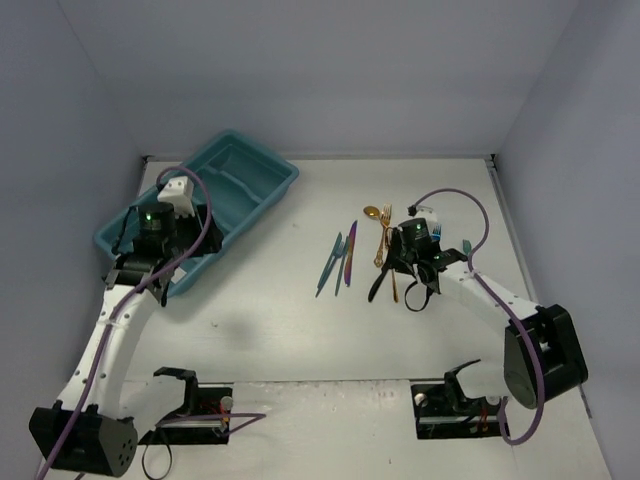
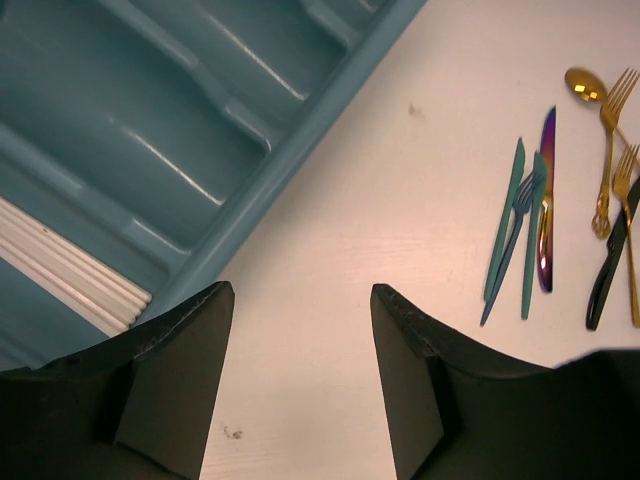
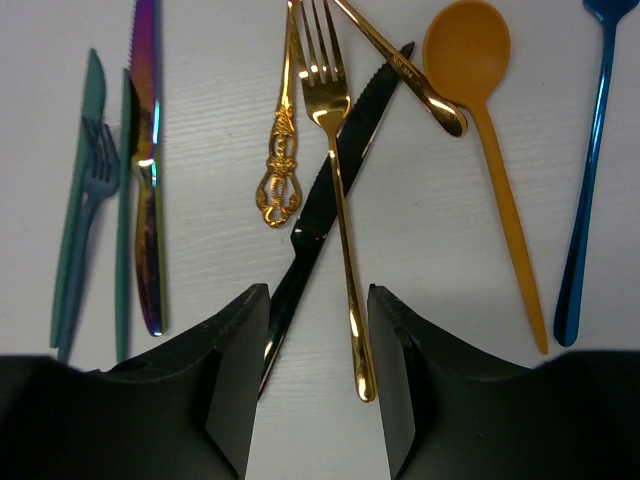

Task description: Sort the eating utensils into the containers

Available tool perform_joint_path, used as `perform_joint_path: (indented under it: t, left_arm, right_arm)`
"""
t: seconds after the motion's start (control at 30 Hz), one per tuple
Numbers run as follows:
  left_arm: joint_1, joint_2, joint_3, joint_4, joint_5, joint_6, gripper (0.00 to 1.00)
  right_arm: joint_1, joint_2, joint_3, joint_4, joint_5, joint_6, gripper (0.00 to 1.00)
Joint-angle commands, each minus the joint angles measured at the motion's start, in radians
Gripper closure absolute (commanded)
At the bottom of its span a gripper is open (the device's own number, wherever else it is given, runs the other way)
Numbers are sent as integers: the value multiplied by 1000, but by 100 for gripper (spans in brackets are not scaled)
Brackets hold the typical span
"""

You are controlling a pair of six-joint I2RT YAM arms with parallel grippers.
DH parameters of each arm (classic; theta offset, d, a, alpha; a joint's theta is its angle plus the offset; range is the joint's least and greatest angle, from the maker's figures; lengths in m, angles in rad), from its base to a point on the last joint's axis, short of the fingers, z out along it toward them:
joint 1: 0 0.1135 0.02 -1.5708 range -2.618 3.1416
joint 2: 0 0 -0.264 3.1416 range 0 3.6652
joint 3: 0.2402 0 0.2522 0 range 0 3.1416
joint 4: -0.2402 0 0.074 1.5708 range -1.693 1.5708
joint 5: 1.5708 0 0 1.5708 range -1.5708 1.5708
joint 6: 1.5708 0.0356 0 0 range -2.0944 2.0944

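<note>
From above, utensils [image 1: 350, 255] are lying on the counter [image 1: 270, 300], right of the teal tray [image 1: 262, 170]. At the left wrist, the left gripper [image 2: 300, 380] is hanging released, empty, beside the tray rim. At the right wrist, the right gripper [image 3: 318, 380] is closing astride black knife [image 3: 295, 260] and gold fork [image 3: 325, 90]; one handle alone should be centred.

The pale bench [image 1: 290, 310] carries a teal cutlery tray [image 1: 262, 208] at its far left corner, askew to the edges. Right of centre lie teal knives [image 2: 506, 210] and a purple knife [image 3: 148, 200] side by side. Beyond them are a gold fork [image 3: 322, 70] crossing a black knife [image 3: 318, 205], an orange spoon [image 3: 466, 45] and a blue fork [image 3: 591, 150].
</note>
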Motion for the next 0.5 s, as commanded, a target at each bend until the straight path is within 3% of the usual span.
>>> perform_joint_path:
  t: [0.0, 0.47]
  left_arm:
    - [-11, -70, -77, 117, 34, 48, 46]
    - [-34, -62, -79, 95, 13, 49, 46]
  right_arm:
    - [-22, 83, 17, 19, -11, -26, 61]
    - [-29, 265, 28, 23, 18, -44, 68]
